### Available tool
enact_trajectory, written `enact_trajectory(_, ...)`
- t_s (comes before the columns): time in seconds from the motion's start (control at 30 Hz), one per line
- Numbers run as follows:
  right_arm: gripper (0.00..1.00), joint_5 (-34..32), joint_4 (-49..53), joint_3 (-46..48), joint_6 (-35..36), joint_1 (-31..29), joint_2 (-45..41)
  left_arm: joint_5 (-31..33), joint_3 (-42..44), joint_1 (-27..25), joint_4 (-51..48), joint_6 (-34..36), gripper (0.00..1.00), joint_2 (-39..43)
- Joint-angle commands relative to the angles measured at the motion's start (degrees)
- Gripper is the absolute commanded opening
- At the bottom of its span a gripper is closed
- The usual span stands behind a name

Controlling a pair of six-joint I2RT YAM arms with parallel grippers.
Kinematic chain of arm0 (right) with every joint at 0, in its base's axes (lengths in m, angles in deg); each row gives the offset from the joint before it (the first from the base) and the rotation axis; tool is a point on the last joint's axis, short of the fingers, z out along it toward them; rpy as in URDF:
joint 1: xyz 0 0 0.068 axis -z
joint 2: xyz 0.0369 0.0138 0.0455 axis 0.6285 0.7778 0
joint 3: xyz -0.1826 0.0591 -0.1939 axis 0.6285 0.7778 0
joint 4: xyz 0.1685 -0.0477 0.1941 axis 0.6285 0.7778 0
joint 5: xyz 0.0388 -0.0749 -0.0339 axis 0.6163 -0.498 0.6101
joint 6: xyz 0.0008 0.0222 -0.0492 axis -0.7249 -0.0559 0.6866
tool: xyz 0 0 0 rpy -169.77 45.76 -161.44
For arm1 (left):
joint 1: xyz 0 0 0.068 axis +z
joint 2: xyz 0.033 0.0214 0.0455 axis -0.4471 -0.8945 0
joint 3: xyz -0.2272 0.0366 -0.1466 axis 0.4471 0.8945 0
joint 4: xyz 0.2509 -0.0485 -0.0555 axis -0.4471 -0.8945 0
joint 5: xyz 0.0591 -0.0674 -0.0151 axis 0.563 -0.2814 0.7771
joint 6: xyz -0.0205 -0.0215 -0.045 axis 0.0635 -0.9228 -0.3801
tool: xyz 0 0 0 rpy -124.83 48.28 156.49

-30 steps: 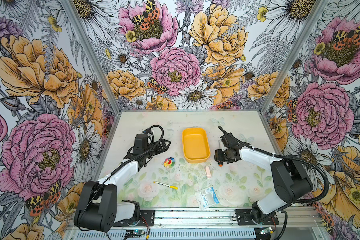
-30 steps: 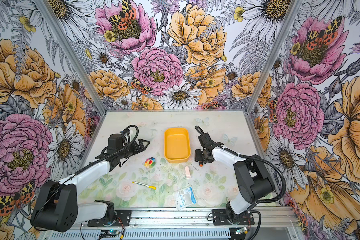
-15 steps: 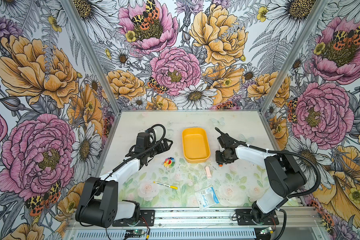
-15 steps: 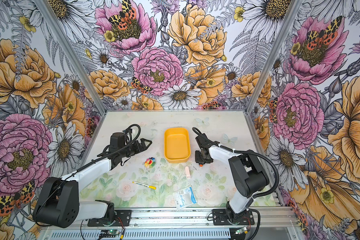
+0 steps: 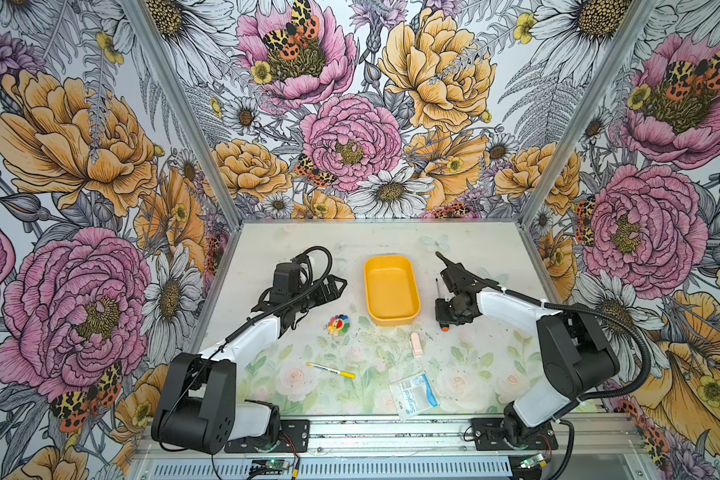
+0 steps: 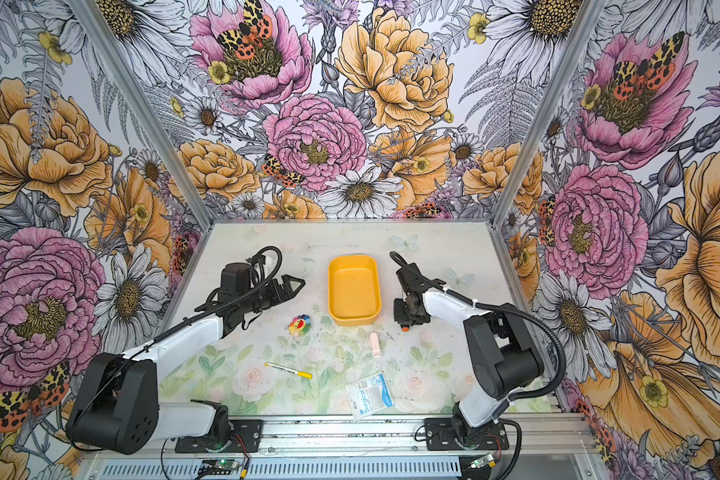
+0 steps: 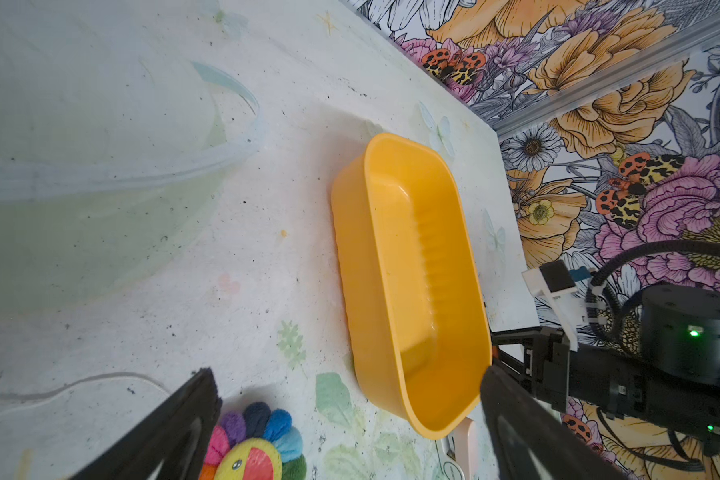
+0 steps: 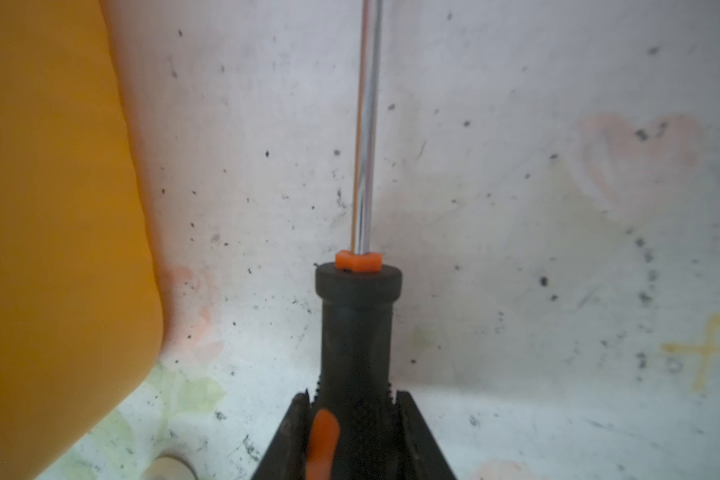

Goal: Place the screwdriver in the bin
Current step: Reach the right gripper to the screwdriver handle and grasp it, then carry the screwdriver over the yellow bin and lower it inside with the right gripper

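Note:
The screwdriver has a black handle, an orange collar and a thin shiny shaft that points toward the back wall. It lies low over the table just right of the bin. Its orange end sticks out behind the fingers. My right gripper is shut on the ribbed handle, seen in both top views. The bin is an empty yellow-orange tray at the table's middle. My left gripper hovers open left of the bin, holding nothing.
A rainbow plush flower lies in front of the left gripper. A small pink case sits in front of the bin. A white-and-yellow pen and a clear packet lie nearer the front rail.
My right gripper's fingers have closed onto the screwdriver handle, and the arm has settled lower beside the bin. The left arm has hardly moved.

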Motion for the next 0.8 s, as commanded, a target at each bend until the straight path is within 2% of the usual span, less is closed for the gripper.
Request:
enact_trajectory(0.0,0.00,4.1,0.0,-6.5,0.8,3.1,-7.0,-1.4,-2.2,-0.4,0.2,-0.3,0.99,-0.4)
enact_trajectory(0.2,0.00,2.7,-0.1,-22.8,0.1,2.3,-6.2,-1.8,-2.7,-0.4,0.2,-0.2,0.99,-0.9)
enact_trajectory(0.4,0.00,-11.0,-1.4,-37.6,1.4,-5.7,2.5,-1.6,-2.1,-0.4,0.2,-0.3,0.99,-0.2)
enact_trajectory(0.57,0.00,-20.3,-3.0,-38.6,-2.9,-11.5,9.1,-0.9,-1.5,-0.3,-0.3,-0.3,0.99,1.5)
enact_trajectory(0.77,0.00,-21.1,-2.8,-35.9,-6.0,-15.5,12.1,-0.3,-1.3,-0.1,-1.4,0.3,0.99,2.5)
